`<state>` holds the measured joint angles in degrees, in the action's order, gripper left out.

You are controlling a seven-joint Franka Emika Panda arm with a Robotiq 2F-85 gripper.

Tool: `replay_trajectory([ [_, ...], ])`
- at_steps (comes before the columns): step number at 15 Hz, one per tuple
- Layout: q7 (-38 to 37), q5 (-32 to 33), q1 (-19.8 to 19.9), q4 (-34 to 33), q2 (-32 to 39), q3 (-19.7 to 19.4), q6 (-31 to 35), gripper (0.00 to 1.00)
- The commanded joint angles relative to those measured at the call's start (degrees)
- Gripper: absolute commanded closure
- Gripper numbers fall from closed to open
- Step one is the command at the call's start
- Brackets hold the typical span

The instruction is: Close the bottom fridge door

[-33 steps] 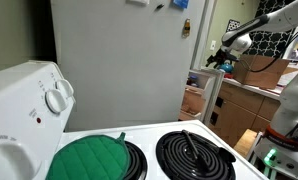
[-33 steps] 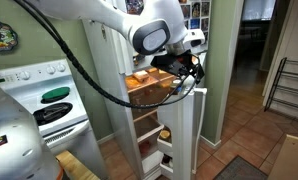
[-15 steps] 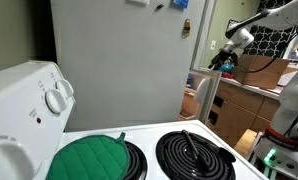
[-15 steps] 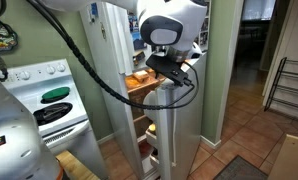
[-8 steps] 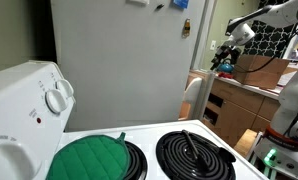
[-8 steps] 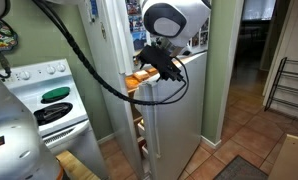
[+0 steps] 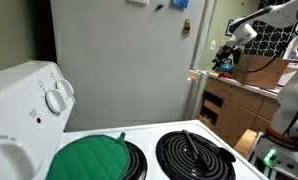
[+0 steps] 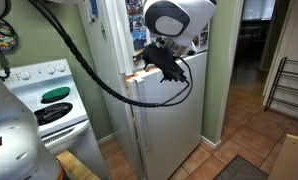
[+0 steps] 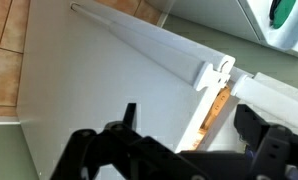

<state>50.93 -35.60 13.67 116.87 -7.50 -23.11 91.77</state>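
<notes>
The white bottom fridge door [image 8: 171, 112] is almost shut; a narrow gap with warm light shows along its top left edge [image 8: 139, 73]. My gripper [image 8: 161, 62] is against the door's upper front. In the wrist view the door face [image 9: 99, 90] fills the frame, with the lit gap [image 9: 217, 105] beside its handle. My gripper [image 9: 189, 125] has its two fingers spread apart and holds nothing. In an exterior view the gripper [image 7: 227, 58] sits by the door's edge [image 7: 194, 92], past the fridge side.
A white stove [image 8: 47, 100] stands beside the fridge, with a green pot holder [image 7: 89, 158] and a black burner [image 7: 194, 155] on top. Wooden drawers [image 7: 239, 105] stand behind the arm. Tiled floor [image 8: 251, 145] lies in front of the fridge.
The bottom door has swung from wide open, with shelves showing, to nearly shut. My gripper has moved with it toward the fridge body.
</notes>
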Motion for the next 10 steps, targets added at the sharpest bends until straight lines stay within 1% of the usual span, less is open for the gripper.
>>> replay_trajectory([
  [1, 4.0, -0.9, 0.6, -1.1, 1.9, 0.8, -3.2, 0.0],
  [3, 8.5, -4.7, 0.3, -0.7, 3.5, 0.8, -8.0, 0.0],
  [7, 10.6, -10.8, 0.7, -1.4, 8.5, 2.5, -17.8, 0.0],
  [8, 10.0, -11.5, 0.9, -1.8, 9.6, 3.0, -18.9, 0.0],
  [9, 8.9, -9.4, 1.3, -0.2, 6.5, 3.4, -15.7, 0.0],
  [10, 9.1, -10.1, 1.3, -0.2, 7.6, 3.8, -16.6, 0.0],
])
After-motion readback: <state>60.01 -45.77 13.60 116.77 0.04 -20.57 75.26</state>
